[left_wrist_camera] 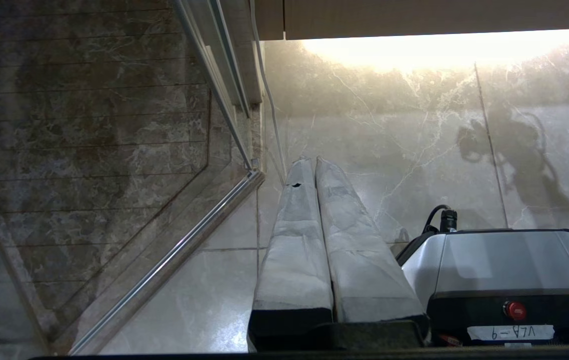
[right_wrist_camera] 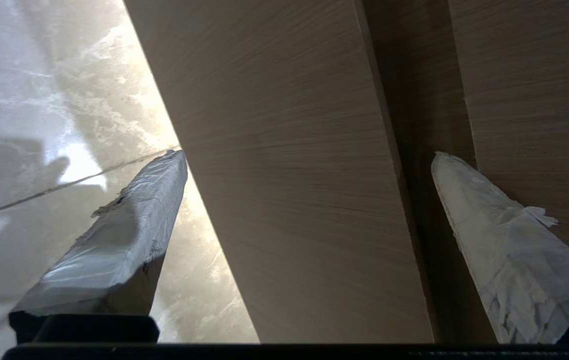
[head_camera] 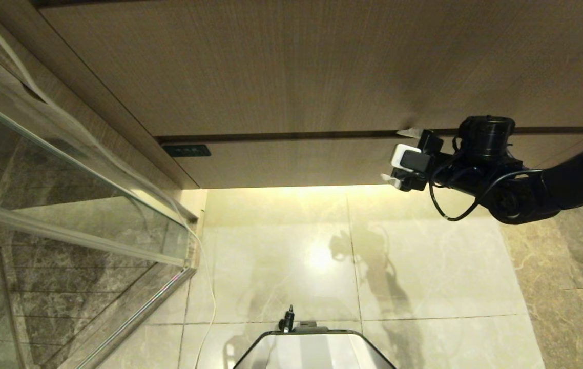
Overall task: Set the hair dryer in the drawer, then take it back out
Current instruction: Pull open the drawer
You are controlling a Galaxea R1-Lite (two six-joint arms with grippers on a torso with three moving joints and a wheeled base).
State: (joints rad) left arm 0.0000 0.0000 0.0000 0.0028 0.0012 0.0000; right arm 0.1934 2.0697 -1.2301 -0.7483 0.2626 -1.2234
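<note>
Opening stage: the right gripper (head_camera: 399, 156), fingers spread wide and empty, straddles the front panel of the closed drawer (head_camera: 291, 164); next it must hook that edge and pull outward. The hair dryer is not visible. The left gripper (left_wrist_camera: 314, 165), fingers pressed together, hangs parked over the floor (head_camera: 281, 256) beside the glass partition (head_camera: 66, 169).

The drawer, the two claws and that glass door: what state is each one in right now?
Drawer: closed, front flush under the taller panel.
Right gripper: open, empty, fingers straddling the drawer front, one at its top edge, one at its bottom edge.
Left gripper: shut, empty, pointing at the floor beside the robot's base.
Glass door: whether open or closed cannot be told.
Hair dryer: not in sight.
</note>
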